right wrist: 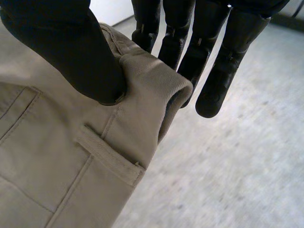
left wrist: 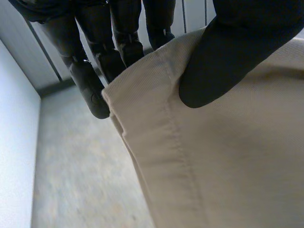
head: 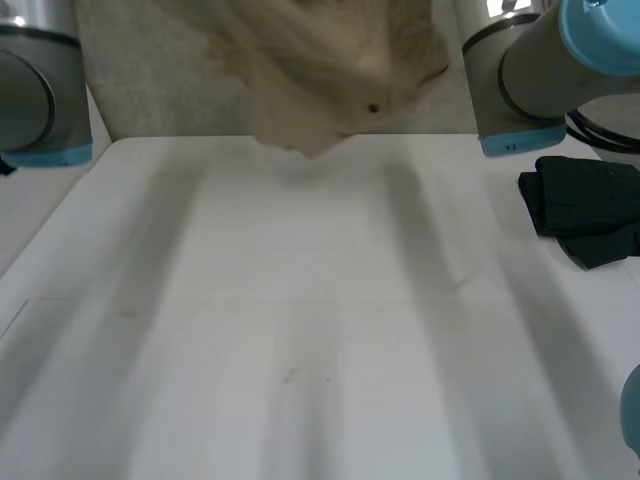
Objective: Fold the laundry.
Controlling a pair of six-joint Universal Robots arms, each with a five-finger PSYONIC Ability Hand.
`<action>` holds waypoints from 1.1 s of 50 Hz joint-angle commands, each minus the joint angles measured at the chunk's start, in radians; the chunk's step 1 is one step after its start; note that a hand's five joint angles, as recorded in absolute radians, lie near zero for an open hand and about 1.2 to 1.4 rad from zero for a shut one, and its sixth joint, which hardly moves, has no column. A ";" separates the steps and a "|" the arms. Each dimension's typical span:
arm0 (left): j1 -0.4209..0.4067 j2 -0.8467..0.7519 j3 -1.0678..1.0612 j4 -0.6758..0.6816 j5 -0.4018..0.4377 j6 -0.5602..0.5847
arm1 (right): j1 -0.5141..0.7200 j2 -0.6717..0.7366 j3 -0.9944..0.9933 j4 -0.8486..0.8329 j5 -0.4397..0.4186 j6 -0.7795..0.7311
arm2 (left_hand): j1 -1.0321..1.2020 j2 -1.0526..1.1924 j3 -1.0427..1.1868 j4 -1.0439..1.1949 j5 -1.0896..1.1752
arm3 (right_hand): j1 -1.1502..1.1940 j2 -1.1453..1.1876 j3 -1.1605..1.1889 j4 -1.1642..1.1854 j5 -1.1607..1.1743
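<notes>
Pinching the trousers [head: 320,70] at two points, your hands hold them up at the far end of the table [head: 300,330]. The left hand [left wrist: 223,61] presses its thumb on the front of a stitched edge near a corner, with its fingers [left wrist: 90,90] behind the cloth. The right hand [right wrist: 71,52] grips the waistband the same way, thumb in front and fingers behind, just beside a belt loop [right wrist: 107,154]. I judge this hold is meant to let the cloth hang and spread before you lay it flat.

In the head view the trousers hang bunched at the upper centre of the frame, between the left arm [head: 40,90] at upper left and the right arm [head: 540,70] at upper right. I cannot tell whether their lowest fold touches the table.

A dark garment [head: 585,205] lies on the table at the right edge of the frame, well apart from the bare middle. It should not block a lay-down there, but steer the right arm's sweep away from it.
</notes>
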State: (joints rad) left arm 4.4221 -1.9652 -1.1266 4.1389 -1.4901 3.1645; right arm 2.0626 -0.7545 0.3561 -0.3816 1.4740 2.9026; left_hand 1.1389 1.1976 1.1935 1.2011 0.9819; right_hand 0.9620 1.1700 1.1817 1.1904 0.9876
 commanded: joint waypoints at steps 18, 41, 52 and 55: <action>-0.032 0.077 -0.611 -0.667 0.019 0.336 | -0.006 0.046 0.503 0.632 -0.123 -0.373 | 0.257 0.199 0.203 0.195 0.240 | 0.434 0.226 0.215 0.206 0.234; -0.104 0.457 -0.797 -1.424 0.067 0.551 | -0.033 -0.562 1.227 0.937 -0.097 -0.718 | 0.257 0.199 0.203 0.195 0.240 | 0.434 0.226 0.215 0.206 0.234; -0.106 0.333 -0.704 -1.243 0.073 0.563 | -0.035 -0.559 1.320 0.799 -0.089 -0.668 | -0.964 -1.022 -1.018 -1.026 -0.981 | 0.434 0.226 0.215 0.206 0.234; -0.102 0.289 -0.659 -1.125 0.071 0.551 | -0.035 -0.560 1.342 0.747 -0.089 -0.643 | -0.946 -1.005 -1.001 -1.008 -0.964 | 0.434 0.226 0.215 0.206 0.234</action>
State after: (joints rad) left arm 4.3112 -1.5977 -1.8596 2.8621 -1.4185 3.7226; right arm 2.0294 -1.3150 1.6579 0.4681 1.3840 2.2237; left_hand 0.1908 0.2300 0.2354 0.2306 0.0599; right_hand 0.9620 1.1700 1.1817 1.1905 0.9878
